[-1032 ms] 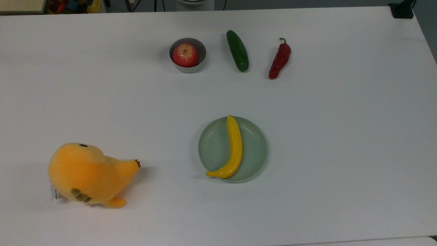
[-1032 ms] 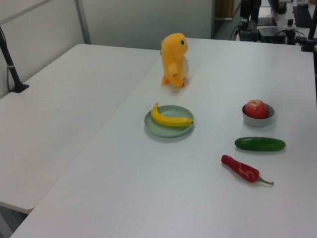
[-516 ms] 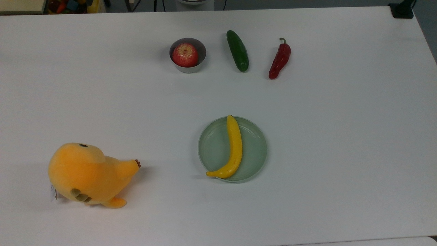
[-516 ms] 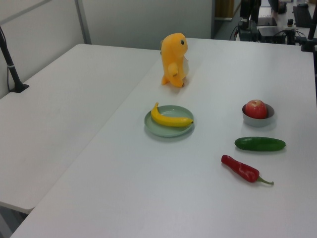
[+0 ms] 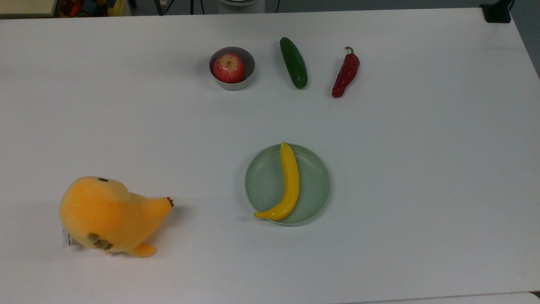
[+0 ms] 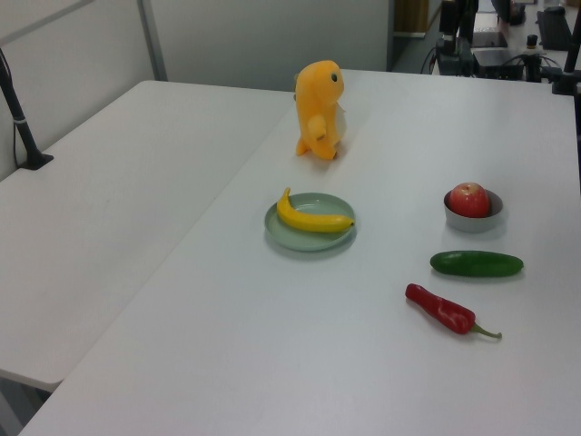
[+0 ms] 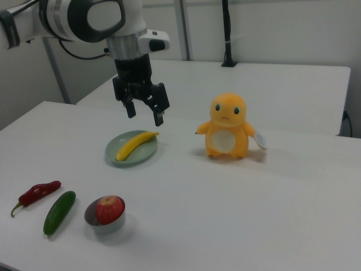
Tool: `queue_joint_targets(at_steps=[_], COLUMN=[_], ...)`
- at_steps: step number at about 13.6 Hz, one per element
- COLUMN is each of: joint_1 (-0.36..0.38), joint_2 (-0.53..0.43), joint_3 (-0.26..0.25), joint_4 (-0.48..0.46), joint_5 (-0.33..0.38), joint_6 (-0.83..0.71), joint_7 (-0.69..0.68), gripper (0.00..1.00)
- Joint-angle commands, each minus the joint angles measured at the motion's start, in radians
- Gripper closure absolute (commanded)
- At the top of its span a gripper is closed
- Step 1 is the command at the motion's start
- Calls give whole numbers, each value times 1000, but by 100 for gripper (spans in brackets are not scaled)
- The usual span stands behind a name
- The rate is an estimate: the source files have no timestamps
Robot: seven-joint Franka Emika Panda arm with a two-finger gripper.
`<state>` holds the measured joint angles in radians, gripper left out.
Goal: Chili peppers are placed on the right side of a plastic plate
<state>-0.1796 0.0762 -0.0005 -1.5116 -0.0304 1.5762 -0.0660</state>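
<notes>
Table (image 5: 422, 190): we see it white, carrying everything.
Gripper (image 7: 145, 114): we see it in the right view, high above the table, jaws spread wide, holding and touching nothing.
Plastic plate (image 5: 314, 185): we find a banana (image 5: 290, 181) lying across it.
Chili peppers (image 5: 346, 74): we see one red chili flat on the table, well apart from the plastic plate, just beside the cucumber (image 5: 293, 63).

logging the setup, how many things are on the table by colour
red: 2, chili pepper, apple
yellow/orange: 2, banana, plush toy
green: 2, cucumber, plastic plate
grey: 1, bowl
total: 7
</notes>
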Motion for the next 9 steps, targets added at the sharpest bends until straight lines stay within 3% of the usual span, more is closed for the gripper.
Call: queue_joint_targets(at_steps=[1,6,9], joint_1=[11,22,93], joint_2=[1,7,1], joint_3=[-3,-1,-1], joint_4=[-4,-4,-2], joint_5=[-2,-2,-2], joint_6=[-16,50,64], joint_7=[-6,14,110], gripper=[0,0,0])
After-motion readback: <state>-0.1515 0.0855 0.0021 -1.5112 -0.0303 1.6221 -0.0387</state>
